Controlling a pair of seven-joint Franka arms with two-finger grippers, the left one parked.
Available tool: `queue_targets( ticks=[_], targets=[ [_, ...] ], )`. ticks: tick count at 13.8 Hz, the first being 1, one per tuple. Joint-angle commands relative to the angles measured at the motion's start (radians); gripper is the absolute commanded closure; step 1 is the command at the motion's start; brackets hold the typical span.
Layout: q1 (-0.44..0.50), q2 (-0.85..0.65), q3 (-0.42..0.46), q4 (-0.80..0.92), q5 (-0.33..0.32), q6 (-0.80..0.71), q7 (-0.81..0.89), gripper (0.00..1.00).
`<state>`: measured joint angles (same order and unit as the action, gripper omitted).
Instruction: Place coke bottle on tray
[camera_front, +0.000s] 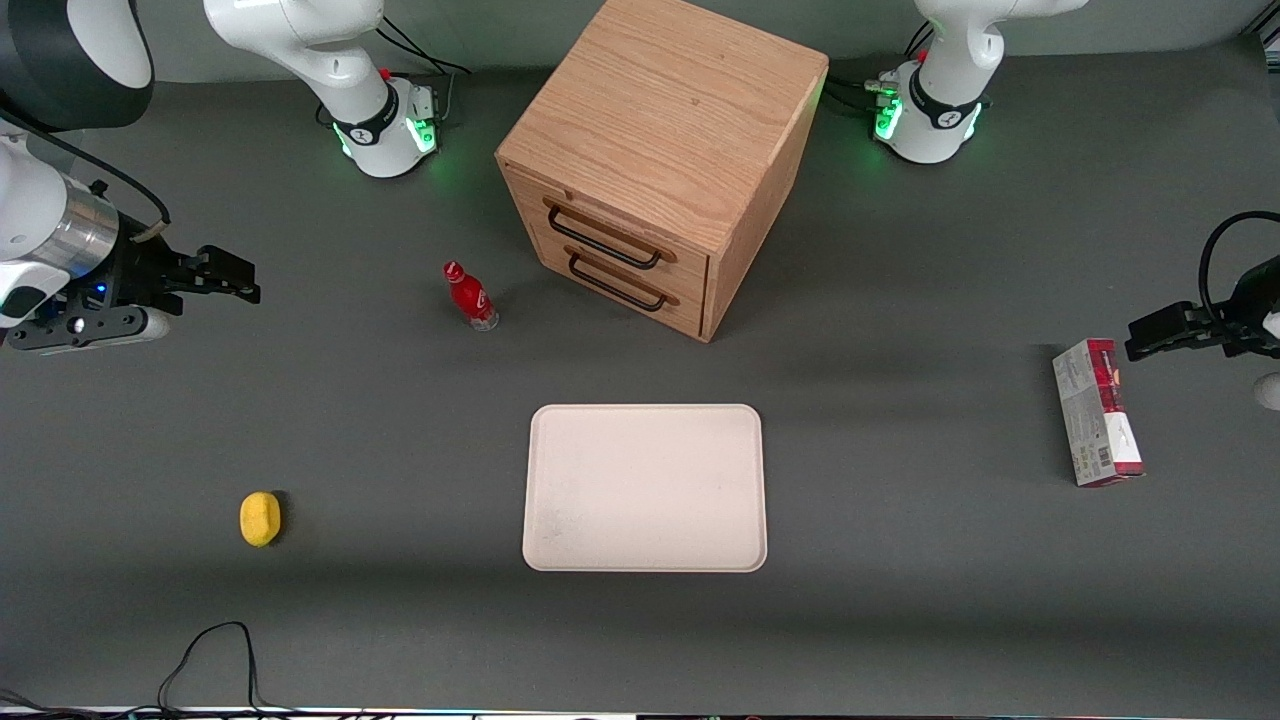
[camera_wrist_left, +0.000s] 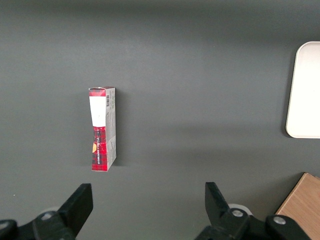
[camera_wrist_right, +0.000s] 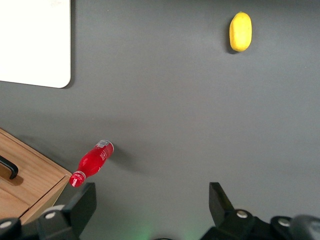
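Nearest the front camera: tray (camera_front: 645, 488), bare, flat on the table, waiting to receive. A yellow lemon-like object (camera_front: 260, 519) lies toward the working arm's end. Farther back, the coke bottle (camera_front: 470, 296) stands upright just beside the wooden drawer box (camera_front: 660, 160), untouched. Gripper (camera_front: 235, 278) hangs well apart from the bottle, jaws spread wide, holding nothing; approach not yet begun.

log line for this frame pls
phase: pre-grasp | gripper: open, holds nothing, at working arm's end | coke bottle: upright on table, beside drawer box | tray: holds nothing
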<state>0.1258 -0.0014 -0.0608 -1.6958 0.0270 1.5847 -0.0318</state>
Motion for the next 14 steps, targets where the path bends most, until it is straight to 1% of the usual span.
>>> queue_targets(
  ticks=[1,7,11,12,14],
  targets=[
    [-0.002,0.008,-0.011,0.033,0.007,-0.034,-0.019,0.00],
    [0.000,0.014,-0.013,0.045,0.007,-0.035,-0.011,0.00],
    [0.012,-0.002,-0.010,0.042,0.014,-0.100,0.001,0.00],
    [0.027,-0.006,-0.001,0.048,0.017,-0.123,0.027,0.00],
    [0.116,-0.031,0.009,0.053,0.021,-0.150,0.175,0.00]
  ],
)
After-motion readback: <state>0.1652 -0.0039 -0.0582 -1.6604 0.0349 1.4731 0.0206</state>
